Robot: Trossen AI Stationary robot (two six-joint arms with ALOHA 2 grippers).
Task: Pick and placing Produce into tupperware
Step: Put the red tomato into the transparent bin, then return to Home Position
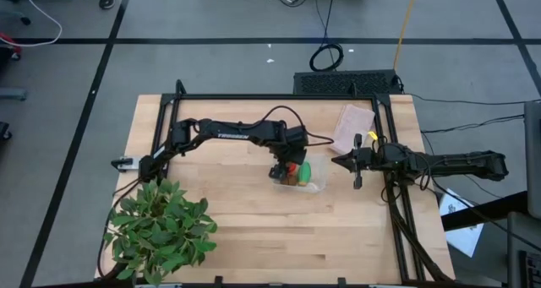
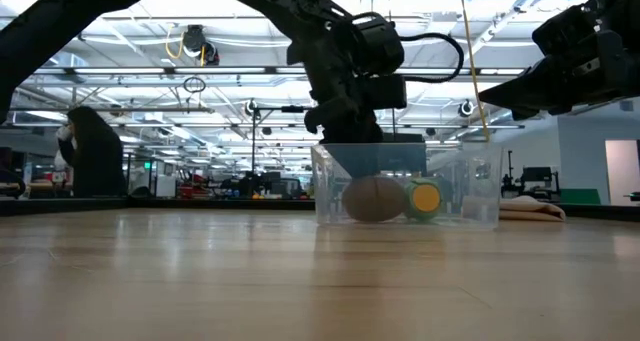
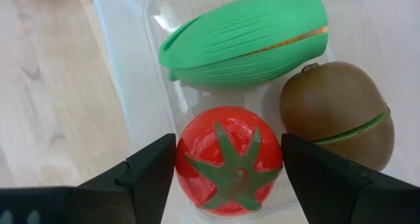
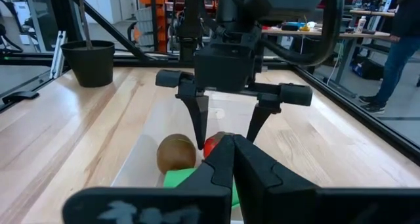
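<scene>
We note the wooden table with a leafy plant at its front left corner, and near the middle the clear tupperware standing upright. The left gripper hangs directly over the tupperware, fingers spread either side of the red tomato without pinching it; the right gripper waits just beside the container, fingers pressed together. Inside lie all three pieces, close together: green oblong piece, brown kiwi, tomato.
</scene>
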